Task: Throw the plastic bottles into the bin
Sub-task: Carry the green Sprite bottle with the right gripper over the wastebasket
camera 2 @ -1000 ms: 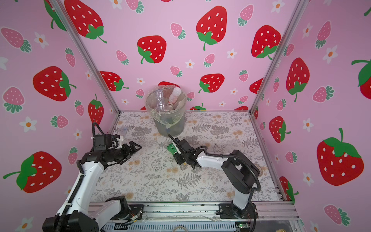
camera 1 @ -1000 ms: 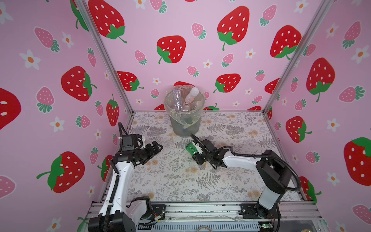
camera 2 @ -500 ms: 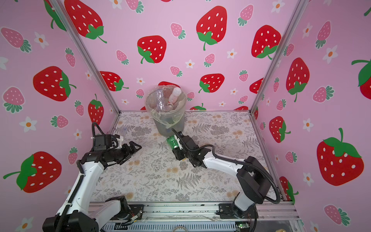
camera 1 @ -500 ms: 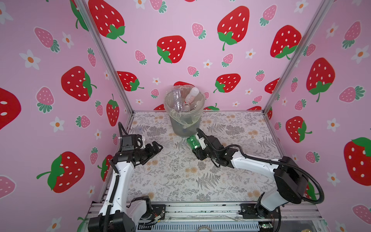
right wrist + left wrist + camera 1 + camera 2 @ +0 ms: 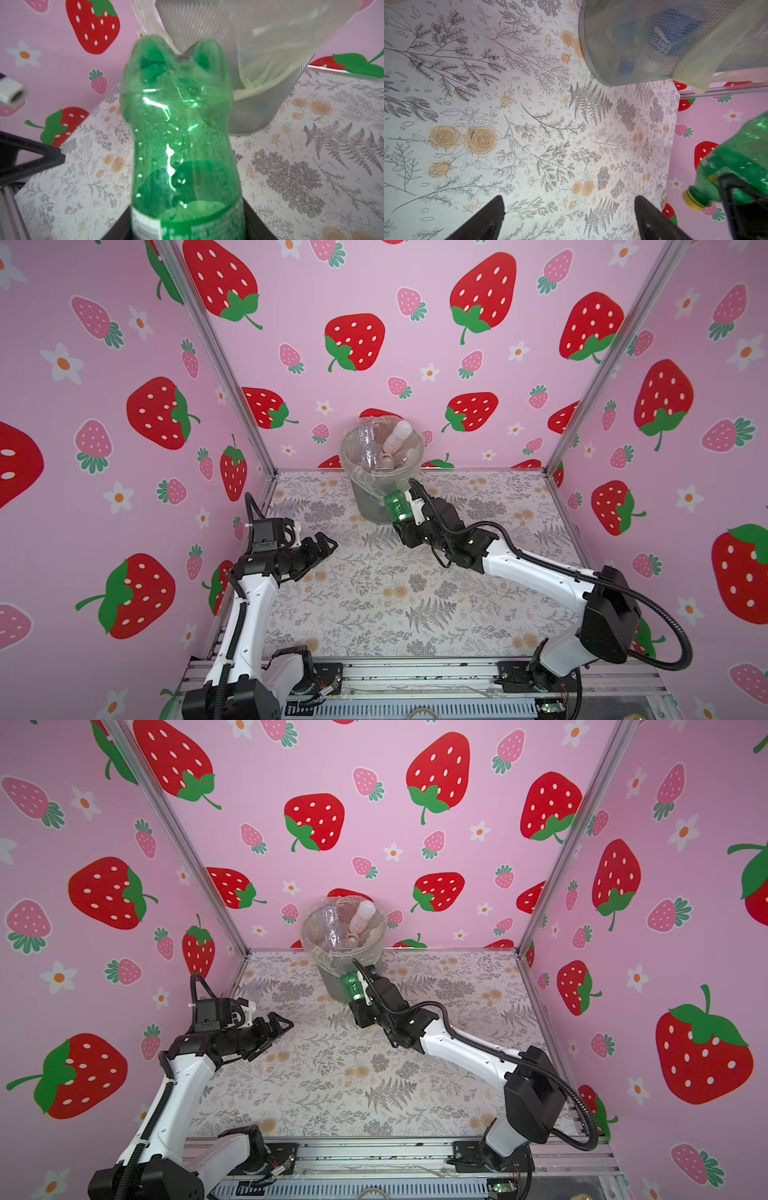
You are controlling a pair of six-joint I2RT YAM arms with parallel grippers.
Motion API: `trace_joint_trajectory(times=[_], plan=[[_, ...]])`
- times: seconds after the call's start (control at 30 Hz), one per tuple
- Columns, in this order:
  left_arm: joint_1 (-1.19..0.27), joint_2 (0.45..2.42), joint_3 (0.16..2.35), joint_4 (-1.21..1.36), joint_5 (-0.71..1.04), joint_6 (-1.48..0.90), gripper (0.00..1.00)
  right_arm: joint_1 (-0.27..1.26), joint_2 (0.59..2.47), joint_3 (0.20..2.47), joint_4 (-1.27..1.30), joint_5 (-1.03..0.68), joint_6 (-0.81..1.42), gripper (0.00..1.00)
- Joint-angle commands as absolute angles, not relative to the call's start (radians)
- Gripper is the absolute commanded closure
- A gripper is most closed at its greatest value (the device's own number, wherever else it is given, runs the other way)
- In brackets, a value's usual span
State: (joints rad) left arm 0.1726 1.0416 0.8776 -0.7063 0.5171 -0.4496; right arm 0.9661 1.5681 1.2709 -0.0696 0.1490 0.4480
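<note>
Moved since a second ago: the right arm, reaching from mid-table out to the bin and lifting its load with it. The left arm has not shifted.

Item 1. Right gripper [image 5: 405, 519] [image 5: 362, 999]. Jaws closed on the green bottle, gripping the label end. The hold shows plainly in the right wrist view.

Item 2. Green bottle [image 5: 397, 506] [image 5: 351, 985] [image 5: 178, 124] [image 5: 737, 162]. Translucent and lumpy-based, clear of the table. Its base points up and towards the bin, and its yellow cap [image 5: 691, 197] sticks out past a black finger. In both top views it sits against the bin's near wall, below the rim. Whether it touches the hanging liner I cannot tell.

Item 3. Bin [image 5: 365, 502] [image 5: 328, 979] [image 5: 633, 41] [image 5: 259, 112]. Grey mesh, tapered, standing at the back of the table by the rear wall. A clear bag [image 5: 270, 41] drapes over its rim.

Item 4. Bottles in the bin [image 5: 395, 437] [image 5: 359, 917]. Several clear and whitish ones lie and lean there, their tops within the rim. Blue shapes show through the mesh in the left wrist view.

Item 5. Left gripper [image 5: 328, 541] [image 5: 283, 1024] [image 5: 569, 205]. Jaws spread wide with nothing between them, poised over the left of the table, well apart from the bin.

Item 6. Table [image 5: 374, 605] [image 5: 332, 1085]. Floral-printed top.
</note>
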Motion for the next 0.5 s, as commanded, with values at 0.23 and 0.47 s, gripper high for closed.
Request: trace_joint_trajectory(times=[0.23, 0.47], plan=[[0.179, 1.04, 0.875, -0.702, 0.538, -0.442, 0.01, 0.963, 1.592, 1.489, -0.104, 0.272, 0.419, 0.43], [0.179, 1.037, 0.874, -0.704, 0.535, -0.442, 0.01, 0.964, 1.55, 1.459, -0.069, 0.292, 0.411, 0.43]])
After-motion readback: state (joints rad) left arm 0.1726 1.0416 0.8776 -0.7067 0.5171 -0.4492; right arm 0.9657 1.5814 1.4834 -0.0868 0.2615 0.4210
